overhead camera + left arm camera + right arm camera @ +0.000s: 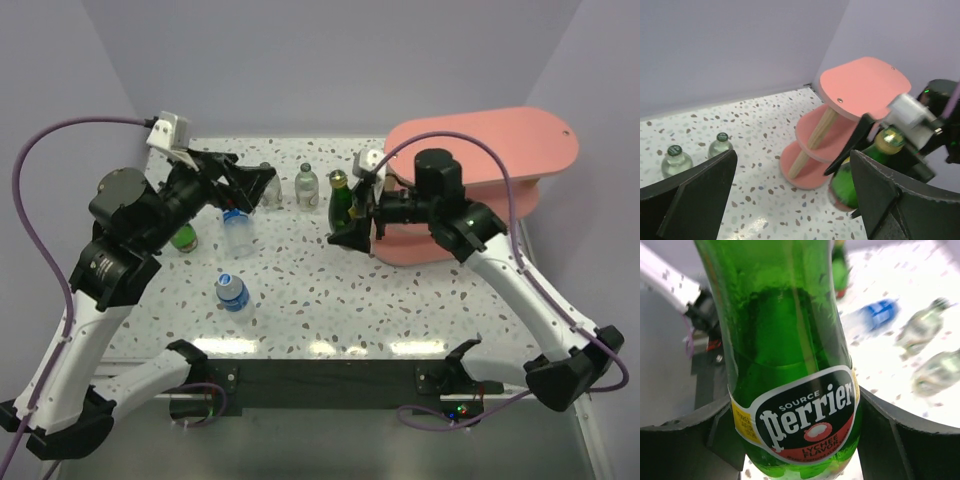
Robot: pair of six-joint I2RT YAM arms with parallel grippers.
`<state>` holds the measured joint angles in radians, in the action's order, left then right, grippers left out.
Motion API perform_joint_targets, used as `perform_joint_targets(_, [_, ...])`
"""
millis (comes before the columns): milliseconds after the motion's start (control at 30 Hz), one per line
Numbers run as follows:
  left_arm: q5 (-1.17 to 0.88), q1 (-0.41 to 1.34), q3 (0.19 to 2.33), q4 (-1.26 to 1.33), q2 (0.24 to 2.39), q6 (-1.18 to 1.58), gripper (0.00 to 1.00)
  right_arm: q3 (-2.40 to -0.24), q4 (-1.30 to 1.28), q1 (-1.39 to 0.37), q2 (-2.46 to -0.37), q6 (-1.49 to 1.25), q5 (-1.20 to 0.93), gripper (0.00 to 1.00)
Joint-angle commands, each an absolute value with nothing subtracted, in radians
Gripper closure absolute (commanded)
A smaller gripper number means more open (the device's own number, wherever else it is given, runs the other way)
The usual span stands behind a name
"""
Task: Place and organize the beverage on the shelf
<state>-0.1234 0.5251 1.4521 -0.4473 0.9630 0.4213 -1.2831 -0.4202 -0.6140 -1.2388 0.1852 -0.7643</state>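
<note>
Your R gripper [352, 216]: clamped on dark green gold-capped glass bottle [342, 203], beside pink three-tier shelf [500, 145] at 2 o'clock. L gripper [792, 192] apart, empty. Watch: bottle may clip shelf edge, tip.

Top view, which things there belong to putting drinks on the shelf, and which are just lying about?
Job: pink shelf; green Perrier bottle, held; second green bottle; two green-capped clear bottles; two blue-labelled bottles.
Just there: purple cables; speckled table.
</note>
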Motion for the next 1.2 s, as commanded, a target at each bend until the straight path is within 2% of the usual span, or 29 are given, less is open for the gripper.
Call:
perform_joint_targets(0, [-0.003,0.526,1.381,-0.377,0.908,0.35,0.0,-1.44,-0.293,-0.531,-1.134,0.129,-0.847,1.0])
perform_joint_targets(267, [0.103,0.528,1.276,-0.36,0.857,0.321,0.0,-1.583,-0.244,-0.251,-1.088,-0.034,-0.772,1.0])
perform_joint_targets(667, [0.118,0.528,1.203,-0.356,0.874,0.284,0.0,-1.755,-0.367,0.073,-1.195,-0.048,-0.35,1.0])
perform_joint_targets(933, [0.135,0.528,1.166,-0.345,0.871,0.268,0.0,-1.89,-0.397,0.291,-1.379,-0.106,-0.305,1.0])
perform_joint_targets(1167, [0.13,0.528,1.149,-0.33,0.877,0.27,0.0,-1.916,-0.359,0.376,-1.454,-0.092,-0.325,1.0])
